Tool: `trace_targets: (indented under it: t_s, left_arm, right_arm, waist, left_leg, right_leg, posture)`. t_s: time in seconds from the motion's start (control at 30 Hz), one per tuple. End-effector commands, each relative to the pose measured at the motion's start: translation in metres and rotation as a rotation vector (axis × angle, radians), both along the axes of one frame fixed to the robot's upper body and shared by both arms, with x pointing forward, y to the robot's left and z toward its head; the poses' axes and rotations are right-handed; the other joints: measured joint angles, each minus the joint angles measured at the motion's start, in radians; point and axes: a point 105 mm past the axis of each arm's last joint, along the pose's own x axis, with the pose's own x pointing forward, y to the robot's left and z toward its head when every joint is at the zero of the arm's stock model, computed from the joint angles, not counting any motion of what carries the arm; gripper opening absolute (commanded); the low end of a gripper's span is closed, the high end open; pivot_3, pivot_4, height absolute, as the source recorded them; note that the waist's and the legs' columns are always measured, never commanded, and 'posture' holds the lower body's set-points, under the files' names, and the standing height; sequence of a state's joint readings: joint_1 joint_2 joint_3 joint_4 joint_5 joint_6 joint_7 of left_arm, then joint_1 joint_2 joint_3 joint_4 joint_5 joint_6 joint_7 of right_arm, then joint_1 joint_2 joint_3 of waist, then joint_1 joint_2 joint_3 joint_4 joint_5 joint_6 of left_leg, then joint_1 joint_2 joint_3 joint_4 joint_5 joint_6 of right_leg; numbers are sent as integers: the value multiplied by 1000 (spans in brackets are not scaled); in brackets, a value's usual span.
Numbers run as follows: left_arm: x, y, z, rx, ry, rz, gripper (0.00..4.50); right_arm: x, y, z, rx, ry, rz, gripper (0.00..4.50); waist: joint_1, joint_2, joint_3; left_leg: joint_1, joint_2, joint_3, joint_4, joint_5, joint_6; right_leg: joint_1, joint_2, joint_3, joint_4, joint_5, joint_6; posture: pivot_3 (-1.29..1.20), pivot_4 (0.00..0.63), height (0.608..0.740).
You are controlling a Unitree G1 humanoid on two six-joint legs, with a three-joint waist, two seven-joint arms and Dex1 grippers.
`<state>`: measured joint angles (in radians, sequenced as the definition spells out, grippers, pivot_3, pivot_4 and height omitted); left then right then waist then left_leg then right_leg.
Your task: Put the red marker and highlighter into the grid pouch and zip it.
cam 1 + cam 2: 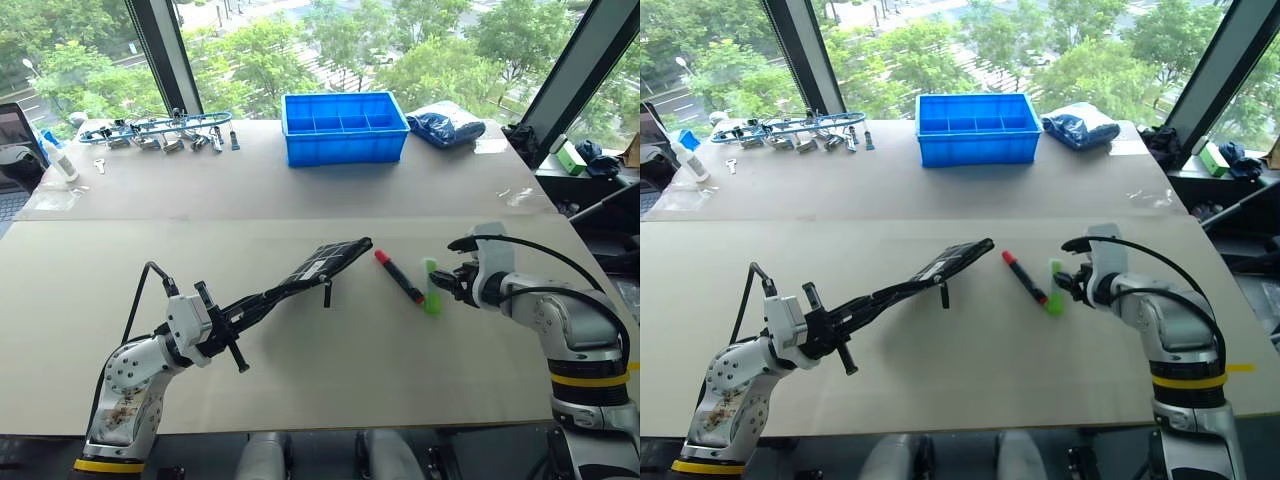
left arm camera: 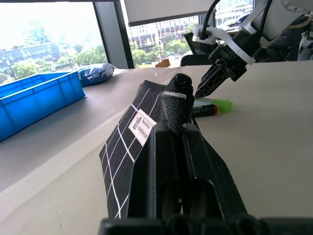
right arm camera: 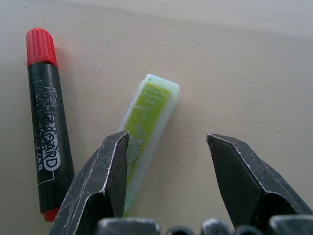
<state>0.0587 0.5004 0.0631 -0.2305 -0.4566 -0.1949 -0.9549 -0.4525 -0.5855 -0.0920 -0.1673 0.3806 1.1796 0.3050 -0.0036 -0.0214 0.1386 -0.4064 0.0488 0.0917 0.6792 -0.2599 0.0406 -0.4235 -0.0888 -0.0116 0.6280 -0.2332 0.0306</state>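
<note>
My left gripper (image 1: 250,305) is shut on one edge of the grid pouch (image 1: 328,260), black with white lines and a white label (image 2: 142,126). It holds that edge lifted, so the pouch slants with its far end clear of the table. The red marker (image 1: 398,277), red cap and dark barrel, lies flat just right of the pouch. The light green highlighter (image 1: 431,285) lies beside it. My right gripper (image 3: 168,138) is open, low over the highlighter (image 3: 146,117). One finger covers its near part and the other hangs over bare table. The marker (image 3: 46,117) lies outside the jaws.
A blue bin (image 1: 345,128) with compartments stands at the back centre, with a blue bag (image 1: 447,125) to its right. Several tools (image 1: 160,132) and a white bottle (image 1: 58,160) lie at the back left. A seam crosses the table behind the pouch.
</note>
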Motion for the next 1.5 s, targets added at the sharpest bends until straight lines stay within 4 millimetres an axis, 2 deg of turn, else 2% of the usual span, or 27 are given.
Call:
trace_targets:
  t_s: [0.03, 0.33, 0.57, 0.73, 0.77, 0.83, 0.9, 0.93, 1.03, 1.1, 1.13, 1.2, 1.27, 1.3, 1.4, 1.5]
  left_arm:
    - [-4, -2, 7, -21, -34, -12, 0]
    - [-6, -1, 5, -24, -32, -1, 0]
    - [-7, 0, 3, -23, -30, 8, 0]
    - [-6, 0, 5, -22, -34, 13, 0]
    - [-6, 1, 5, -21, -35, 13, 0]
    - [-4, 1, 7, -20, -38, 14, 0]
    - [-3, 2, 8, -19, -41, 14, 0]
    - [-3, 2, 9, -19, -42, 14, 0]
    - [-2, 2, 10, -19, -46, 12, 0]
    - [-1, 1, 10, -19, -46, 11, 0]
    - [-1, 1, 10, -19, -44, 7, 0]
    - [-2, 0, 9, -16, -38, -3, 0]
    - [-2, -1, 8, -14, -35, -10, 0]
    - [-2, -1, 8, -14, -35, -11, 0]
    - [-1, -1, 9, -12, -33, -18, 0]
    - [-1, -2, 9, -9, -31, -28, 0]
  right_arm:
    - [3, 7, 12, 2, -45, 23, 2850]
    - [-1, 18, 9, 11, -29, 59, 2850]
    - [-8, 21, -13, -12, 30, 66, 2850]
    - [-11, 11, -29, -66, 52, 38, 2850]
    - [-10, 9, -30, -77, 47, 30, 2342]
    - [-7, 4, -29, -95, 28, 20, 1884]
    - [-4, 2, -25, -95, 9, 18, 1161]
    - [-3, 1, -23, -96, 0, 19, 1020]
    - [1, -1, -18, -96, -18, 23, 1023]
    - [6, 1, -9, -86, -57, 45, 1023]
    - [9, 6, 2, -84, -105, 82, 1023]
    - [15, 21, 40, -91, -284, 212, 1023]
    - [14, 28, 66, -104, -393, 306, 1023]
    - [14, 29, 72, -112, -420, 332, 1023]
    - [-2, 43, 102, -292, -579, 585, 1023]
    - [-23, 55, 102, -482, -618, 835, 1023]
  waist:
    - [0, 0, 0]
    - [-1, 0, 0]
    - [-2, 0, 0]
    - [-2, -1, 0]
    - [-2, -1, -1]
    - [-2, -2, -1]
    - [-1, -2, -1]
    - [-1, -2, -2]
    - [-1, -2, -2]
    - [0, -2, -2]
    - [0, -2, -2]
    - [-1, -1, -1]
    - [-2, 0, 0]
    - [-5, 0, 0]
    - [-5, 0, 0]
    - [-1, 0, 0]
  left_leg:
    - [0, 0, 0, 0, 0, 0]
    - [0, 0, 0, 0, 0, 0]
    - [0, 0, 0, 0, 0, 0]
    - [1, 0, 0, 0, 0, 0]
    - [1, 0, 0, 0, 0, 0]
    - [1, 0, 0, 0, 0, 0]
    - [2, 0, 0, 0, 0, 0]
    - [2, 0, 0, 0, 0, 0]
    - [2, 0, 0, 1, 0, 0]
    - [2, 0, 0, 1, 0, 0]
    - [2, 0, 0, 1, 0, 0]
    - [1, 0, 0, 1, 0, 0]
    - [0, -1, 0, 1, 0, 0]
    - [0, -1, 0, 1, 0, 0]
    - [0, 0, -1, 0, 0, 0]
    - [0, 0, 0, 0, 0, 0]
  right_leg:
    - [0, 0, 0, 0, 0, 0]
    - [0, 0, 0, 0, 0, 0]
    - [0, 0, 0, 0, 0, 0]
    - [1, 0, 0, 0, 0, 0]
    - [1, 0, 0, 0, 0, 0]
    - [2, 0, 0, 0, 0, 0]
    - [2, 0, 0, 0, 0, 0]
    - [2, 0, 0, 0, 0, 0]
    - [3, 0, 0, 0, 0, 0]
    - [2, 0, 0, 0, 0, 0]
    - [2, 0, 0, 0, 0, 0]
    - [2, 0, 0, 0, 0, 0]
    - [0, 0, 1, 0, 0, 0]
    - [0, 0, 1, 0, 0, 0]
    - [0, 1, 0, 0, 0, 0]
    - [1, 0, 0, -1, 0, 1]
  posture:
    - [0, 150, 740]
    - [0, 150, 740]
    - [0, 150, 740]
    - [0, 150, 740]
    - [0, 150, 740]
    - [0, 150, 740]
    - [0, 150, 740]
    - [0, 150, 740]
    - [0, 150, 740]
    - [0, 150, 740]
    - [0, 150, 740]
    - [0, 150, 740]
    - [0, 150, 740]
    - [0, 150, 740]
    - [0, 150, 740]
    - [0, 150, 740]
